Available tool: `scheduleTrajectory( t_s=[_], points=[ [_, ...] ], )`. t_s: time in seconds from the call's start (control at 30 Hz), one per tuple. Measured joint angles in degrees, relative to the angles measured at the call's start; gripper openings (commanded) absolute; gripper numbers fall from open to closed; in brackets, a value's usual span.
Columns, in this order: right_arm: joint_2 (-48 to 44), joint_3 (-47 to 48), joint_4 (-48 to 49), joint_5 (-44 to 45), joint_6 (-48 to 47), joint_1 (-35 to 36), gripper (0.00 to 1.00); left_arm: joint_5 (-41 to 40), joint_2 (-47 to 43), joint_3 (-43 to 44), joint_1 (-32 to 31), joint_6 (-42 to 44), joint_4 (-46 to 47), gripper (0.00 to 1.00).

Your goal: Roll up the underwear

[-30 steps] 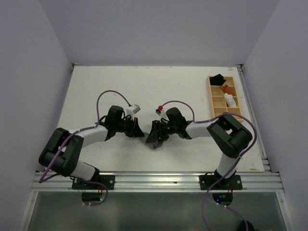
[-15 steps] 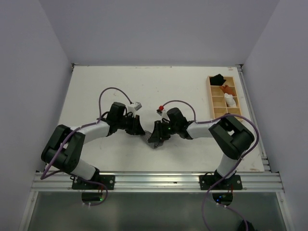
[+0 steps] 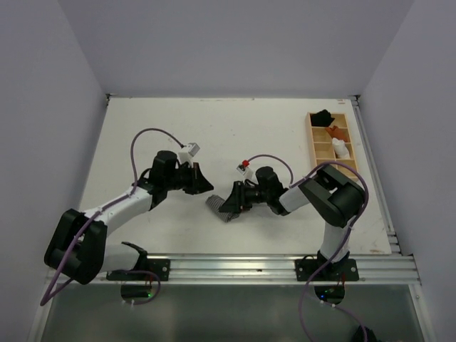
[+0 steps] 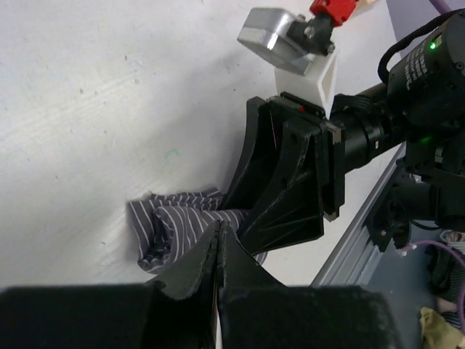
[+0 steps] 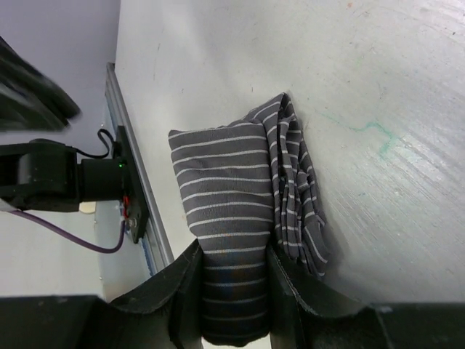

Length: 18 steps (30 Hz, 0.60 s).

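Holding the underwear (image 5: 231,190) was the right gripper (image 5: 234,270), left gripper (image 4: 219,246) was closed, empty, wooden tray (image 3: 311,144) had black bundle (image 3: 322,115), orange bundle (image 3: 335,132), white bundle (image 3: 342,149) in separate slots.

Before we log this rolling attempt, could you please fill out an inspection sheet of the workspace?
Surface: white table, lightly scuffed.
Job's things: striped underwear, bunched, lying on the table.
Clutter: wooden tray, far right, holding black bundle, orange bundle, white bundle.
End effectors: left end effector shut, empty; right end effector shut on the underwear.
Cables: purple cables loop above both wrists.
Surroundings: pale walls; metal rail along the near edge.
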Motion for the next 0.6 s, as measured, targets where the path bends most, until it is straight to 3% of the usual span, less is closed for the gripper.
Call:
scheduleTrajectory(
  t_s=[0.23, 0.6],
  points=[
    [1.22, -1.07, 3.45, -1.81, 2.05, -1.31, 0.28, 1.22, -1.53, -13.20, -0.15, -8.94, 10.43, 0.00],
    [2.86, -1.60, 6.86, -3.65, 4.55, -2.01, 0.28, 3.89, 2.29, -15.58, -0.79, -13.79, 24.15, 0.00]
  ],
)
